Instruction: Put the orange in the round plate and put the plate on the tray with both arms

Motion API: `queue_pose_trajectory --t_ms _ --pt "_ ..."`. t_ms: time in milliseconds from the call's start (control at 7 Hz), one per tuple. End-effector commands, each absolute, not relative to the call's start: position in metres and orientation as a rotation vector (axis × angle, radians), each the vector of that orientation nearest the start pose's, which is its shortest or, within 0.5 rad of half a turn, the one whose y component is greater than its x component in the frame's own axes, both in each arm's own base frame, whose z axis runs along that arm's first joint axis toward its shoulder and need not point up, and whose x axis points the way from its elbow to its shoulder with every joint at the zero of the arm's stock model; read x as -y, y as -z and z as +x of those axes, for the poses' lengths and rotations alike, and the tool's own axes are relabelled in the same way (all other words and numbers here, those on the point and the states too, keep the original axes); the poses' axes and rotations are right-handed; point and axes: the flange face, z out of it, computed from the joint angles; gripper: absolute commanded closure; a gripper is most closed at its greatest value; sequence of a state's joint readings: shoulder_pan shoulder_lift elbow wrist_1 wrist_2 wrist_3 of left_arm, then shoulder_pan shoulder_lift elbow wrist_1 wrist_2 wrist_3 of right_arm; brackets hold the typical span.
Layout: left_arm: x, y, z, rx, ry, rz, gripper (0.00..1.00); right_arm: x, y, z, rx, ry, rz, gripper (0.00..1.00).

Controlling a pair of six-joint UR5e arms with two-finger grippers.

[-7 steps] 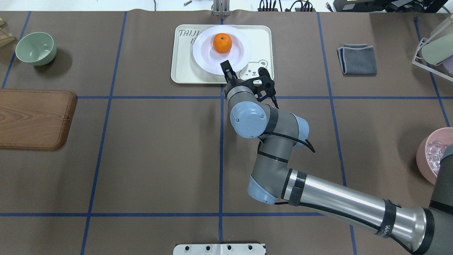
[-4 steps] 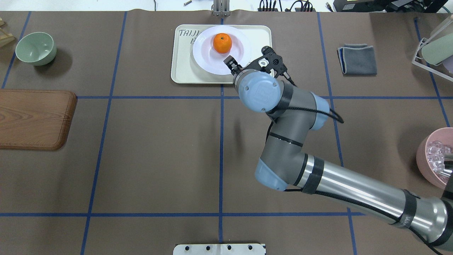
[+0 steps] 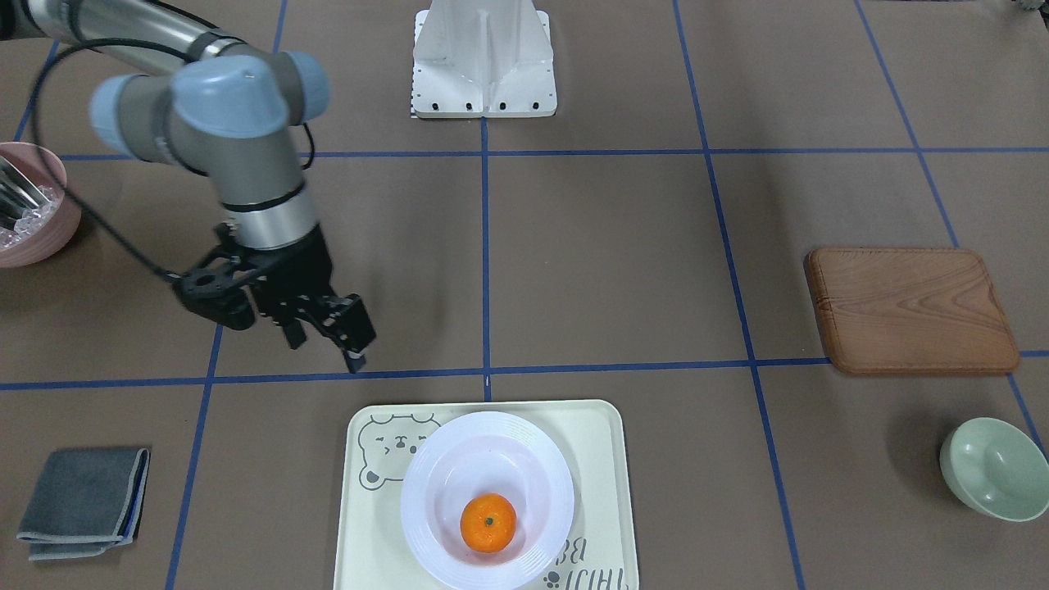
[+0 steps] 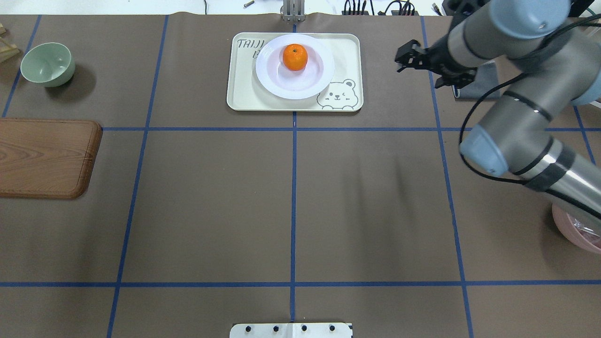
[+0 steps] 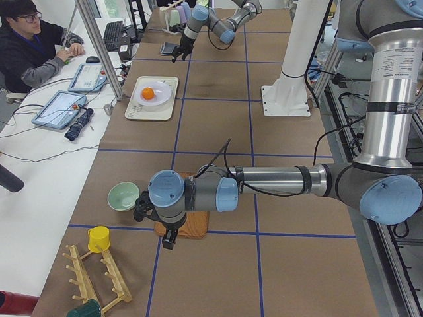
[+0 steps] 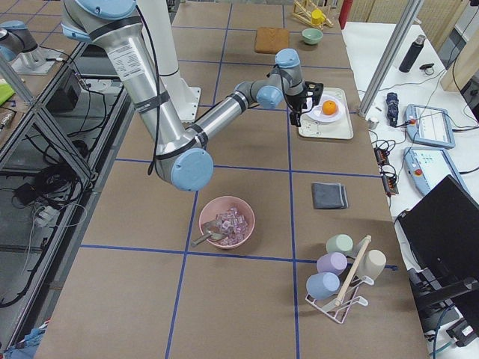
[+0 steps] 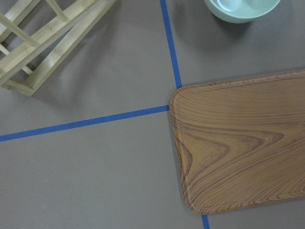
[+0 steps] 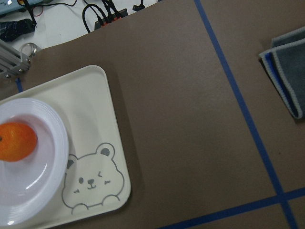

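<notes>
The orange [image 4: 295, 57] lies in the sunken centre of the white round plate [image 4: 272, 80], which rests on the cream bear tray [image 4: 244, 96] at the table's far middle. The front-facing view shows the same orange [image 3: 488, 522], plate [image 3: 426, 492] and tray [image 3: 598, 459]. My right gripper [image 4: 404, 54] hangs open and empty to the right of the tray, clear of it, with its fingers [image 3: 356, 328] spread. My left gripper [image 5: 165, 231] shows only in the exterior left view, over the wooden board's corner; I cannot tell whether it is open or shut.
A folded grey cloth [image 3: 82, 500] lies beyond the right gripper. A pink bowl [image 3: 29, 213] of ice sits at the right end. The wooden board [image 4: 47, 157] and the mint bowl [image 4: 47, 63] are on the left. A person [image 5: 33, 39] sits at the side desk.
The right arm has drawn back from the plate's near rim and swung to the right, off the tray. Plate and orange have stayed where they were.
</notes>
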State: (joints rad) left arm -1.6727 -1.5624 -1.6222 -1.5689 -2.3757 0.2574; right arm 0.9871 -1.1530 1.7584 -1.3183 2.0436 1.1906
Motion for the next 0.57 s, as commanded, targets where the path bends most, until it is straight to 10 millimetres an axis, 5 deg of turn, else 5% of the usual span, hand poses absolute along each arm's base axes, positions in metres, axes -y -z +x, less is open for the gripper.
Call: queue_pose_trajectory --t_ms 0,429 --pt "0.47 -0.625 -0.11 -0.773 -0.172 0.194 0.01 0.573 -0.403 -0.135 0.894 -0.108 0.231 0.0" --pt "0.465 -0.622 -0.108 -0.772 -0.184 0.203 0.01 0.536 -0.559 0.005 0.739 0.062 0.249 0.0"
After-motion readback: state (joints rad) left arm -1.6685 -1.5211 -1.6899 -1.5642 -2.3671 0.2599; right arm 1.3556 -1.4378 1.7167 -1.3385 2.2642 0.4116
